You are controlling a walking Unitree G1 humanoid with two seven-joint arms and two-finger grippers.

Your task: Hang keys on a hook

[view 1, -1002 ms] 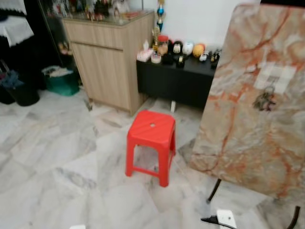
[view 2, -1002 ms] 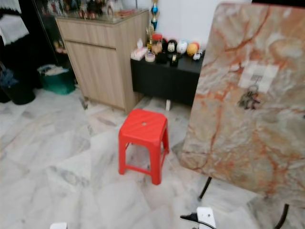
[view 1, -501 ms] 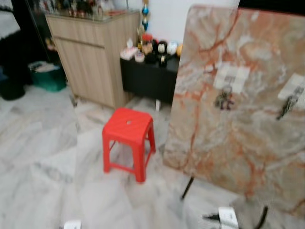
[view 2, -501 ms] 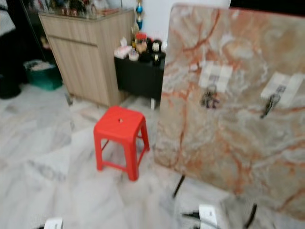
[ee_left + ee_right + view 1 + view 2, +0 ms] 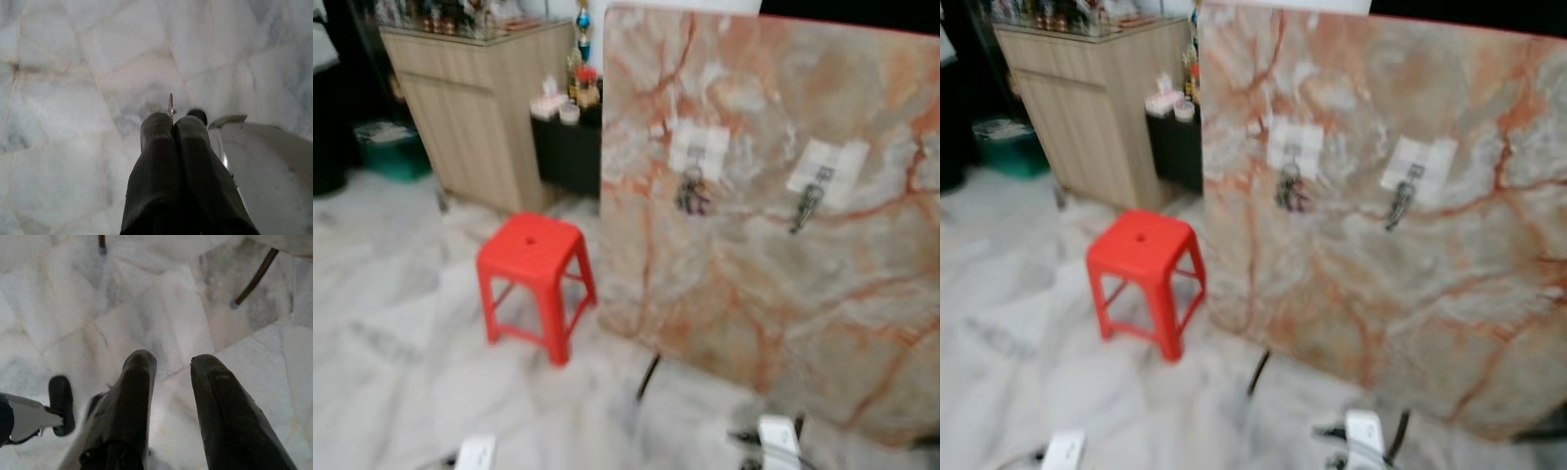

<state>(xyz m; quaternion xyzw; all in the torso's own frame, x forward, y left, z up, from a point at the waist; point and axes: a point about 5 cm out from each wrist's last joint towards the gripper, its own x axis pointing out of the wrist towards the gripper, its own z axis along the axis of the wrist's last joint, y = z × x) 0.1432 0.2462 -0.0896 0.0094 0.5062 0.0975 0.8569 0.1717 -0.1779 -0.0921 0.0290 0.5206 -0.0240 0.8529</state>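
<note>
A tall marbled orange board leans on thin dark legs ahead and to my right. Two white hook pads are stuck on it. A dark bunch of keys hangs from the left pad, and a slimmer key hangs from the right pad. In the left wrist view my left gripper hangs over the floor, shut, with a thin metal sliver like a key blade sticking out of its tip. My right gripper is open over the floor tiles.
A red plastic stool stands on the marble floor left of the board. Behind it are a wooden cabinet and a low black table with small ornaments. The board's legs are near my right gripper.
The view has swung right and nearer: the board now sits mid-frame, its second hook pad and key have come into sight, and the stool and cabinet have slid left.
</note>
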